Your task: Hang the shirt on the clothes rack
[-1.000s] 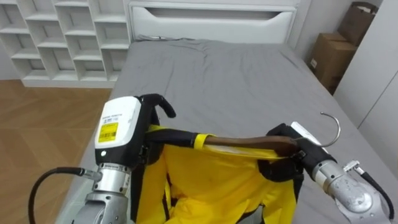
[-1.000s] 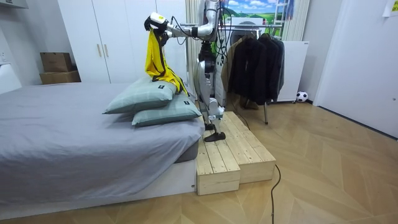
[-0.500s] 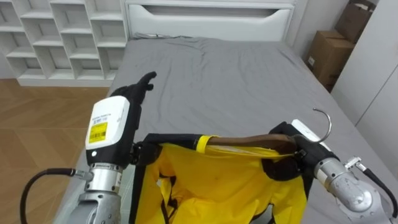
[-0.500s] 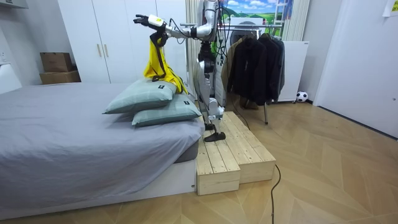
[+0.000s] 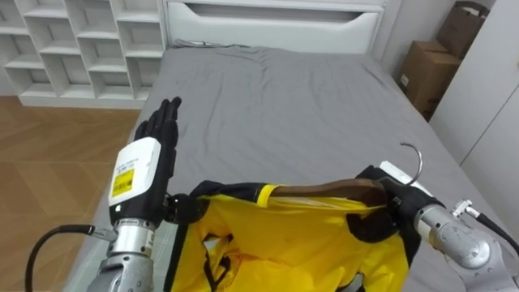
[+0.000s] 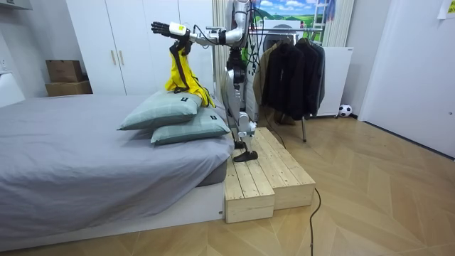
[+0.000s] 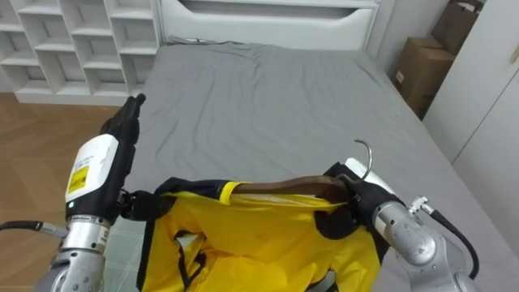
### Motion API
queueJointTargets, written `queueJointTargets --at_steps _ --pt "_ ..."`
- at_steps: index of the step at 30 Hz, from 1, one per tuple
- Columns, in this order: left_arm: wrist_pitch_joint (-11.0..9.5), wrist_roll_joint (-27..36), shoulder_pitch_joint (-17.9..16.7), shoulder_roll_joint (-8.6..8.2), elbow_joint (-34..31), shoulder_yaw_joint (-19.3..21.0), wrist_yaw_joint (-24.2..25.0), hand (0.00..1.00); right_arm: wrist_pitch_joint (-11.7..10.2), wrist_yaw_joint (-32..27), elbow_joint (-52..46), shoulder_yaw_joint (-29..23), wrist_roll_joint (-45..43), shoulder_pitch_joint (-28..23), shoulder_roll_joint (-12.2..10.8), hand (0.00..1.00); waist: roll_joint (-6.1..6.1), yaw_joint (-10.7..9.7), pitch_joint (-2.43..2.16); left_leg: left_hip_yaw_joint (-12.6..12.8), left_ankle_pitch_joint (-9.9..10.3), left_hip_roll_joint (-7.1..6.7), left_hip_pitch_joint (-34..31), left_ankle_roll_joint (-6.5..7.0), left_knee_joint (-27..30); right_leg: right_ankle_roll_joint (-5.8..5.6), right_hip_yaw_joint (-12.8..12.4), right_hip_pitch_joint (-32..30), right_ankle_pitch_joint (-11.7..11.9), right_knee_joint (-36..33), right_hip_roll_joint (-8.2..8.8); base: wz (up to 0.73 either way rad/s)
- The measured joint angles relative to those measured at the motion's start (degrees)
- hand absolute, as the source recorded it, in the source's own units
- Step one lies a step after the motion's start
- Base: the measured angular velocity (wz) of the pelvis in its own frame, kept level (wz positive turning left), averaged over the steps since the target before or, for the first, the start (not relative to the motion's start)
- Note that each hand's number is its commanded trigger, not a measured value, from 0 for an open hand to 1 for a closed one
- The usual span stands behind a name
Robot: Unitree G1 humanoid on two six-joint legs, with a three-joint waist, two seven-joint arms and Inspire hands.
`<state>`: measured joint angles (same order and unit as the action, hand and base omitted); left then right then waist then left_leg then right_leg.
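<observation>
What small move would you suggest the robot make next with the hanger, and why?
Probably turn toward the dark coats hanging behind it. The right robot hand grips the wooden hanger, the yellow jacket already sits on it, its hook is free, and the left robot hand is open.

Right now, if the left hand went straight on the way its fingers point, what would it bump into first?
Probably nothing close: the open left hand points out level, high over the bed. The far headboard or shelves would likely come first, though depth is unclear.
</observation>
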<state>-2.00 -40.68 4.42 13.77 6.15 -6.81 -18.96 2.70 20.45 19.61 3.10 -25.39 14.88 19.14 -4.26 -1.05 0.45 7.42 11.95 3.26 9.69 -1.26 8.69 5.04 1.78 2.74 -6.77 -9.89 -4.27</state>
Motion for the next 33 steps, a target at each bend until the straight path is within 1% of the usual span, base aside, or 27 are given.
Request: queueJointTargets --at_steps 2,5,7,10,12,13,15,17,18,19,20,21,23,24,26,29,33 --pt "0.09 0.09 -0.28 0.00 0.00 0.04 0.43 0.00 0.15 0.32 0.28 0.00 -0.12 0.00 0.36 1.00 -0.13 -0.01 -0.04 0.07 0.00 -0.01 0.01 0.00 0.00 0.00 -0.05 -0.08 0.00 -0.09 0.00 0.00" --pt "0.18 1.19 -0.61 -0.01 0.32 0.36 0.96 0.00 1.13 0.81 0.32 0.00 -0.07 0.00 0.67 1.00 -0.59 0.21 -0.11 -0.07 0.00 0.01 -0.18 0.01 -0.01 0.01 -0.04 -0.62 -0.02 -0.62 -0.04 -0.03" --pt "0.45 1.96 -0.86 -0.05 0.92 0.86 1.29 0.00 1.16 1.44 0.31 0.00 -0.79 0.00 0.68 1.00 -0.79 0.40 -0.19 -0.21 -0.01 0.02 -0.18 0.01 -0.02 0.02 -0.05 -0.69 -0.03 -0.74 -0.05 -0.02" --pt "0.57 1.95 -2.22 -0.74 1.45 3.11 1.88 0.00 1.19 2.02 0.19 -0.02 -3.25 -0.01 0.68 1.00 -0.84 0.58 -0.24 -0.18 -0.01 0.00 -0.10 0.01 -0.01 0.02 -0.11 -0.67 -0.02 -0.86 -0.03 0.00" --pt "1.05 2.78 -2.46 -1.05 3.68 5.68 1.88 0.00 2.14 2.28 0.19 -0.19 -4.19 -0.01 0.93 1.00 -0.85 1.43 -0.33 -0.16 -0.01 0.01 -0.06 0.01 0.05 0.02 -0.05 -0.65 -0.02 -1.02 -0.03 0.00" --pt "1.20 3.06 -2.79 -1.09 4.17 6.56 1.87 0.00 2.33 2.30 0.19 -0.31 -4.19 -0.01 1.04 1.00 -0.85 1.54 -0.33 -0.15 -0.01 0.01 -0.07 0.01 0.05 0.02 -0.07 -0.63 -0.02 -1.02 -0.01 0.06" --pt "1.33 3.93 -5.36 -1.07 6.41 9.58 1.53 0.00 2.42 2.30 0.19 -1.27 -4.16 -0.08 1.20 1.00 -0.79 1.57 -0.42 -0.43 -0.01 0.01 -0.05 0.01 0.12 0.02 0.08 -0.49 -0.02 -1.00 0.03 0.06" --pt "1.86 5.17 -7.23 -1.13 7.85 11.12 1.52 0.00 2.42 2.30 0.19 -2.15 -4.14 -0.18 1.20 1.00 -0.89 1.64 -0.47 -0.83 -0.01 -0.02 -0.24 0.01 0.15 0.02 0.37 -0.50 -0.02 -0.91 0.09 0.08" --pt "1.92 5.14 -7.66 -1.19 8.48 11.53 1.41 0.00 2.42 2.30 0.19 -2.45 -4.14 -0.24 1.20 1.00 -0.94 1.68 -0.51 -1.00 -0.01 -0.04 -0.37 0.01 0.19 0.01 0.53 -0.50 -0.03 -0.81 0.14 0.13" --pt "1.92 5.15 -7.84 -1.19 10.63 12.05 0.84 0.00 2.43 2.29 0.19 -3.02 -4.14 -0.29 1.22 1.00 -0.99 1.88 -0.54 -1.09 -0.01 -0.08 -0.52 0.01 0.27 0.01 0.71 -0.57 -0.03 -0.79 0.20 0.04" --pt "1.96 5.14 -8.10 -1.26 12.52 12.82 0.62 0.00 2.43 2.29 -0.09 -3.30 -4.28 -0.33 1.23 1.00 -0.98 2.52 -0.55 -0.83 -0.01 -0.08 -0.51 0.01 0.39 0.01 0.40 -0.74 -0.03 -0.86 0.15 0.00" --pt "1.97 5.15 -8.44 -1.36 13.09 13.32 0.62 0.00 2.43 2.30 -0.29 -3.44 -4.44 -0.41 1.24 1.00 -0.98 2.78 -0.56 -0.62 -0.01 -0.07 -0.50 0.01 0.38 0.01 0.26 -0.75 -0.03 -0.88 0.11 -0.09" --pt "2.04 5.15 -10.80 -1.62 14.00 14.83 0.55 0.00 2.47 2.34 -0.57 -4.72 -4.37 -0.71 1.24 1.00 -0.93 3.07 -0.60 -0.44 -0.01 -0.05 -0.50 0.01 0.38 0.00 0.22 -0.71 -0.02 -0.81 0.09 -0.02" --pt "2.05 5.15 -11.49 -1.64 14.44 15.08 0.46 0.00 2.50 2.33 -0.57 -5.10 -4.43 -0.75 1.24 1.00 -0.83 3.06 -0.65 -0.43 0.00 -0.05 -0.47 0.01 0.39 0.00 0.23 -0.66 -0.01 -0.79 0.10 0.00" --pt "2.05 5.70 -13.58 -1.86 17.52 15.20 -0.70 0.00 2.51 1.63 -0.89 -6.58 -4.39 -1.73 1.22 1.00 -0.42 3.13 -0.91 -0.40 0.00 -0.07 -0.22 0.01 0.38 0.00 0.23 -0.36 0.00 -0.88 0.14 0.00" --pt "2.05 6.34 -15.32 -2.27 21.51 15.98 -1.61 0.00 2.51 0.40 -2.48 -7.23 -4.40 -3.49 1.22 1.00 -0.34 3.16 -0.90 -0.28 0.00 -0.01 0.35 0.01 0.22 -0.01 0.13 0.15 0.00 -0.73 0.06 -0.01" --pt "1.95 7.45 -17.51 -3.21 24.41 16.40 -3.05 0.00 2.55 0.01 -6.43 -9.16 -4.53 -5.53 1.00 1.00 -0.18 3.03 -0.83 -0.06 0.00 0.00 0.62 0.01 -0.05 -0.02 0.08 0.24 -0.02 -0.71 0.02 -0.01"
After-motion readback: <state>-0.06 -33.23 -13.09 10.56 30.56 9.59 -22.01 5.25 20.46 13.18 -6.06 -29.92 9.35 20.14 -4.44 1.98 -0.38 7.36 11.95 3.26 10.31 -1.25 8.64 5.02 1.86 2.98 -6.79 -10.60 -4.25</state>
